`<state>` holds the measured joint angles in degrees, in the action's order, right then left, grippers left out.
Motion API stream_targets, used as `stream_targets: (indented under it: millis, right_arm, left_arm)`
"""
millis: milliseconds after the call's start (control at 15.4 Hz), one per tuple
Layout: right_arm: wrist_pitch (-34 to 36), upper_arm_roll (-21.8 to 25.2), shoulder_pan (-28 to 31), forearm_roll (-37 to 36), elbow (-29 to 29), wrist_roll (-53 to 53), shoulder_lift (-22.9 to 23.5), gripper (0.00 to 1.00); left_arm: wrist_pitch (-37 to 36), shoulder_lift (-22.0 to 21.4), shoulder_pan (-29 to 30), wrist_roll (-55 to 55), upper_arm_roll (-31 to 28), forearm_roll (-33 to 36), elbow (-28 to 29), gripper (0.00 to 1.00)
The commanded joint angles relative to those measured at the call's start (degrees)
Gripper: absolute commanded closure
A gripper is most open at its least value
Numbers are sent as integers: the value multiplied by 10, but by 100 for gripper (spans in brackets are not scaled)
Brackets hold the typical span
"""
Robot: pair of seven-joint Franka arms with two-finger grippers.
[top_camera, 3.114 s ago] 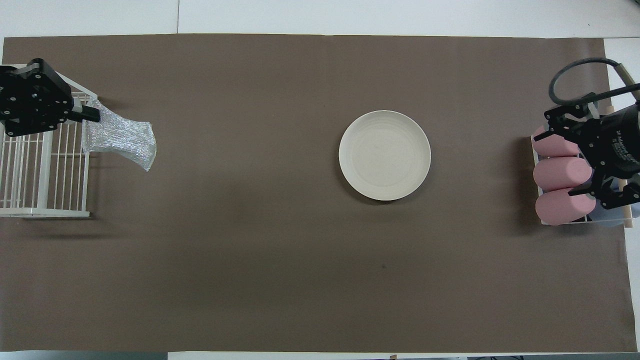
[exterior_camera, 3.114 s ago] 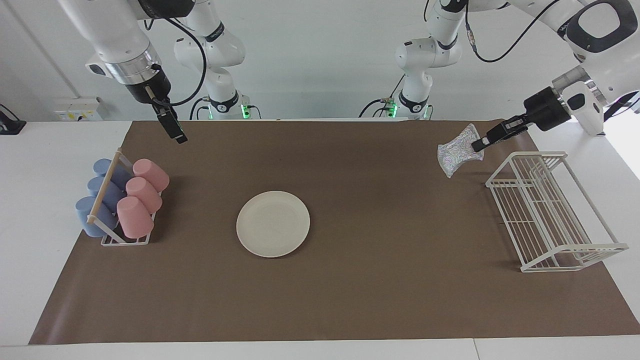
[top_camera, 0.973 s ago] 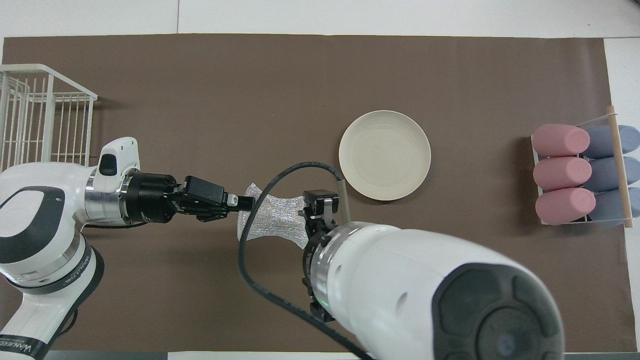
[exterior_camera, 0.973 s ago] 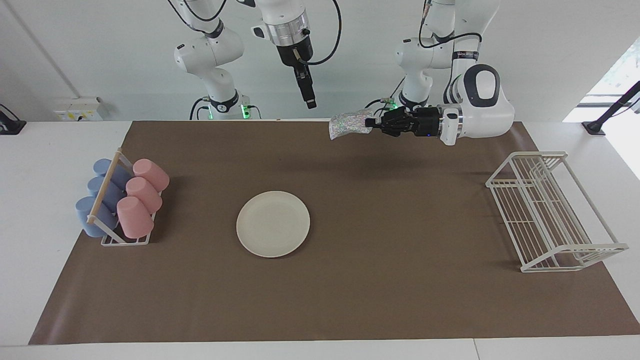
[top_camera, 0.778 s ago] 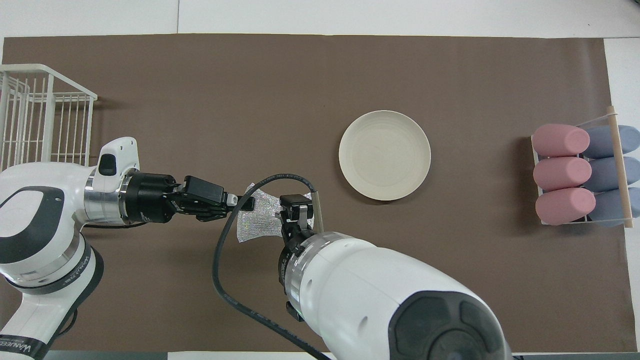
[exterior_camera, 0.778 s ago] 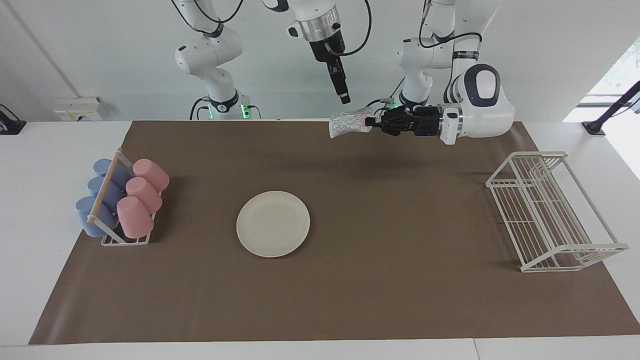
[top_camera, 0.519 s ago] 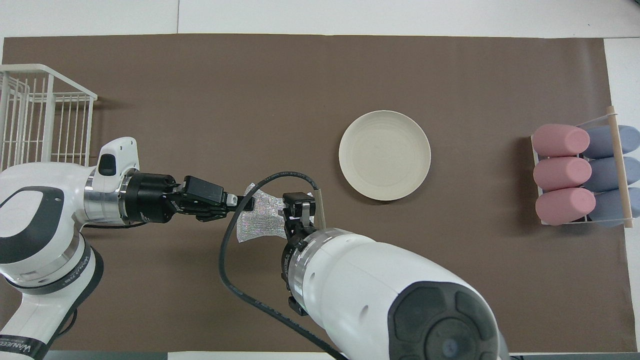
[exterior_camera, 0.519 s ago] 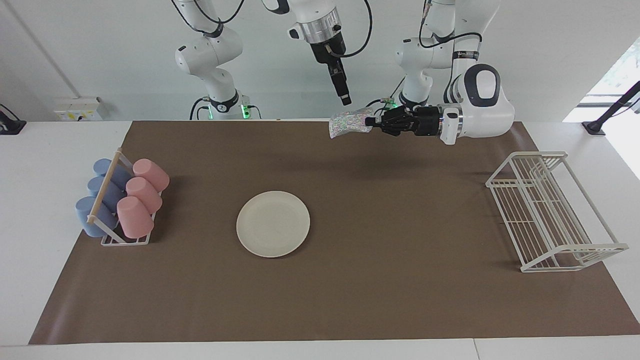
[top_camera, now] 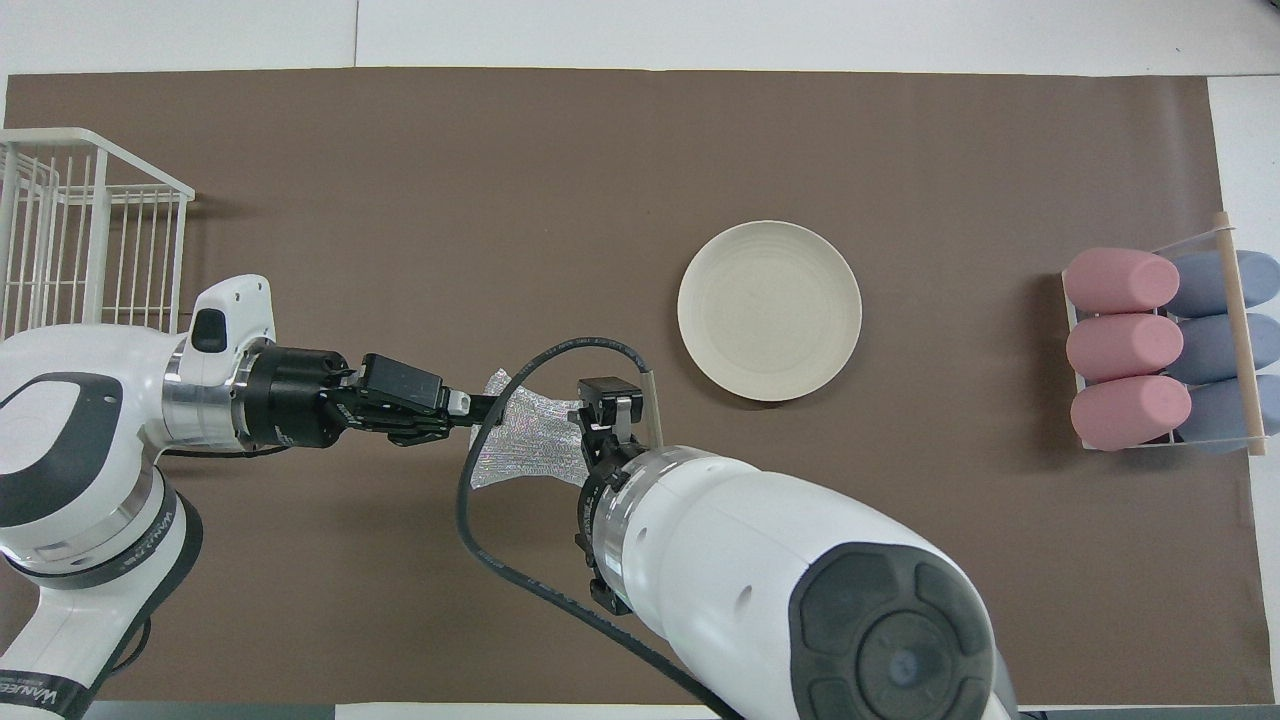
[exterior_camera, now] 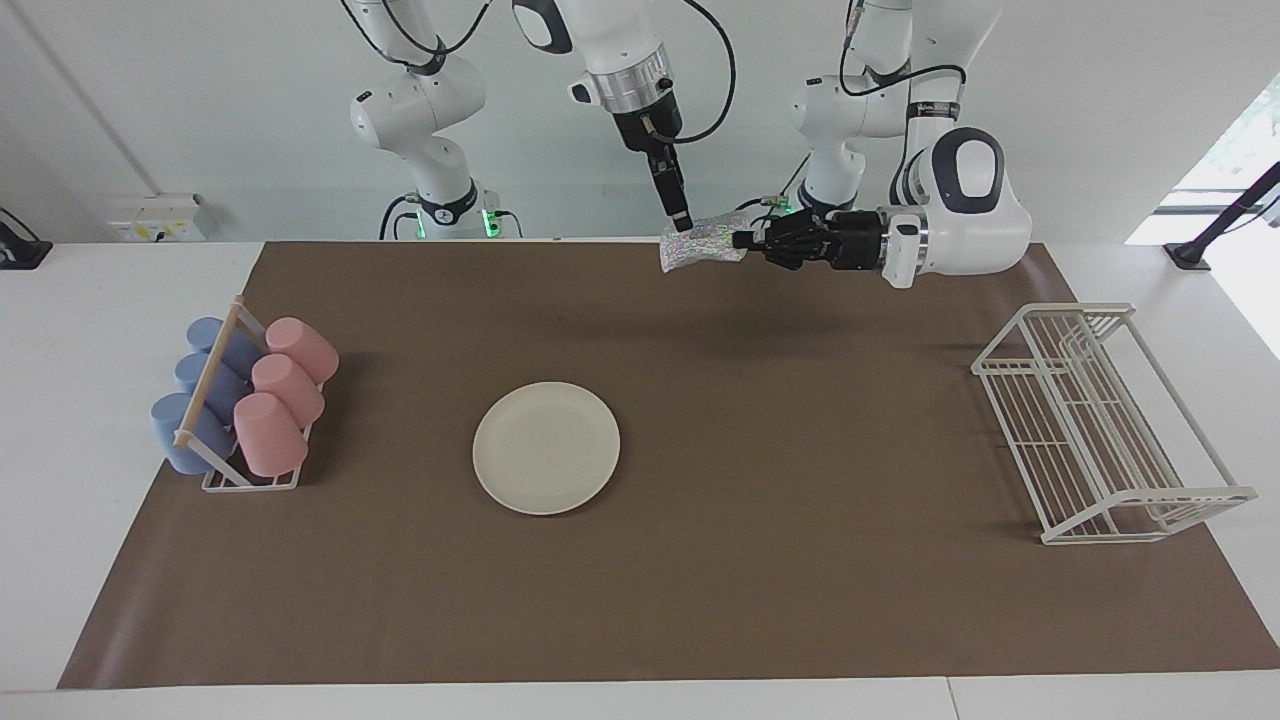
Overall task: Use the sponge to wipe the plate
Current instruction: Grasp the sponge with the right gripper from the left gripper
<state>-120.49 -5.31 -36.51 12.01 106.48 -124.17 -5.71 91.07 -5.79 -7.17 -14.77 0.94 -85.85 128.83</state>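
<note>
Silvery sponge (exterior_camera: pixel 702 244) pinched by left tool (exterior_camera: pixel 737 240), right tool (exterior_camera: pixel 683 221) (fingertips unclear) alongside

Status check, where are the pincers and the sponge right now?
Left pincer shut on sponge, held in the air. Right pincer open, at the sponge's free end. Plate bare on the mat, nothing in the way.

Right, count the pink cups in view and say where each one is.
3, lying side by side in the cup rack at the right arm's end of the table: pink cups at and. Blue cups lie beside them; none looks hidden.
</note>
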Motion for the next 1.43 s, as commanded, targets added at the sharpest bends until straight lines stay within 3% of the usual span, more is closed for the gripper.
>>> stream_targets:
  millis: [0,130,324,454,519,584,714,843,908,973,1297,1362]
  right_arm:
    - [-26,-2,6,6,9,17,3,0]
    - [-47,-3,5,6,10,15,11,1]
    - [-55,-3,4,6,11,16,12,19]
    - [-79,-3,2,6,18,12,11,21]
    - [-83,-3,2,9,20,11,11,32]
    - [-84,-3,1,22,20,14,11,50]
    - [-98,-3,-1,44,20,15,11,70]
    - [-111,-3,-1,47,20,15,13,81]
    - [-113,-3,-1,55,20,16,13,94]
    - [-120,-3,-1,64,21,18,13,100]
    - [-125,-3,0,65,20,24,15,100]
    - [-125,-3,0,65,20,24,16,100]
  left_arm:
    - [-13,-19,1,-7,-6,-4,20,100]
    - [-14,-19,1,-8,-6,7,20,100]
    - [-20,-19,7,-8,-6,9,20,100]
    - [-24,-19,7,-8,-6,16,20,100]
    - [-25,-19,8,-9,-6,17,20,100]
    - [-25,-19,8,-9,-6,18,20,100]
    - [-29,-19,8,-9,-6,19,20,100]
    - [-36,-18,18,-9,-6,21,20,100]
    - [-36,-18,19,-9,-6,24,19,100]
    - [-37,-18,19,-9,-6,27,19,100]
    - [-39,-18,19,-9,-6,33,15,100]
    - [-37,-18,18,-6,-6,48,7,75]
